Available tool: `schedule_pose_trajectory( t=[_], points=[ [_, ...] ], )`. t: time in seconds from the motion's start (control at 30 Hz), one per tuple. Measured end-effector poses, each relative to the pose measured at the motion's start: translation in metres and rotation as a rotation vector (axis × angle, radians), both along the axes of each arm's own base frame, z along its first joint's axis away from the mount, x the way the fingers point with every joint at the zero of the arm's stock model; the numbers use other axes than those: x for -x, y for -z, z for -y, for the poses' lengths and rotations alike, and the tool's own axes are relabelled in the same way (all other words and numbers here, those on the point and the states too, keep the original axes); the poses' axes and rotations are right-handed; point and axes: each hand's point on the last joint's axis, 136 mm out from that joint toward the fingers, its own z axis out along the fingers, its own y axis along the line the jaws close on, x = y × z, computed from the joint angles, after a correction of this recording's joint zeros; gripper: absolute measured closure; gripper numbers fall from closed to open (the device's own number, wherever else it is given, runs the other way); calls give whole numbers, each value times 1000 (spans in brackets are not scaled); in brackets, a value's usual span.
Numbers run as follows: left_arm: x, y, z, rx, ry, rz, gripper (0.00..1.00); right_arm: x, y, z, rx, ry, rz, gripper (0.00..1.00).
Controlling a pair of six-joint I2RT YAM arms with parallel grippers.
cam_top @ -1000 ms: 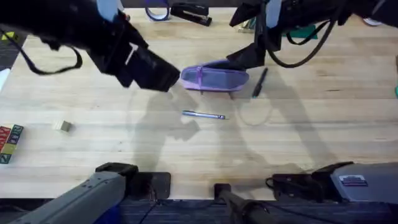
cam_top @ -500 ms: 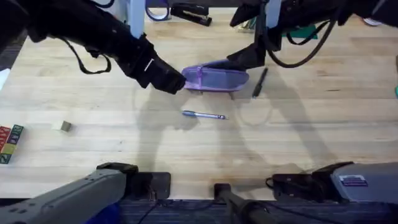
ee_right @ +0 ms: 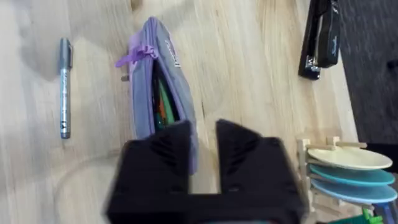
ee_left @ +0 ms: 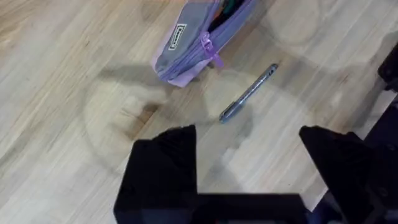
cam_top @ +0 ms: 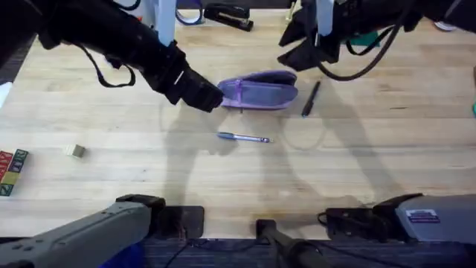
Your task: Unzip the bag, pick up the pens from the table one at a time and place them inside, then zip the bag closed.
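The small oblong lavender-purple fabric pouch with a grey panel (cam_top: 258,91) lies on the large light wooden plank tabletop (cam_top: 357,156), toward the far side near the middle. A small white label is sewn on its side by the zipper; its writing is too small to read. The zipper along the pouch's top is open, the purple pull tab (ee_left: 214,55) hanging at the left end, and in the right wrist view orange and green items (ee_right: 163,106) show inside the gap.

The slim silvery blue-grey pen (cam_top: 244,138) lies on the table just near of the pouch, apart from it. The slim dark black pen (cam_top: 310,98) lies just right of the pouch, slanted.

The left gripper (cam_top: 202,96) sits at the pouch's left end, its black fingers (ee_left: 163,168) spread wide with nothing between them. The right gripper (cam_top: 297,50) hangs above the pouch's far right end; its fingers (ee_right: 166,155) stand close together with a narrow gap, holding nothing.

A black stapler (cam_top: 227,15) lies at the far edge. Stacked plates in a wooden rack (ee_right: 341,168) stand at the far side.
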Motion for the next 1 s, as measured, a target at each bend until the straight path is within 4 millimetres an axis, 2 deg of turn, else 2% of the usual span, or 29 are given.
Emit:
schedule_pose_trajectory(
  t=[0.07, 0.13, 0.57, 0.77, 1.0],
  points=[
    [0, 0, 0, 0, 0, 0, 6, 1, 1, 1, 3, 1, -4, 911],
    [0, 0, 0, 0, 0, 0, 6, 2, 2, 1, 5, 4, -14, 966],
    [0, 0, 0, 0, 0, 0, 6, 12, 8, 3, 20, 3, -63, 970],
    [0, 0, 0, 0, 0, 0, 7, 24, 13, 8, 39, 16, -135, 970],
    [0, 0, 0, 0, 0, 0, 6, 26, -12, 13, 65, 33, -139, 972]
  ],
)
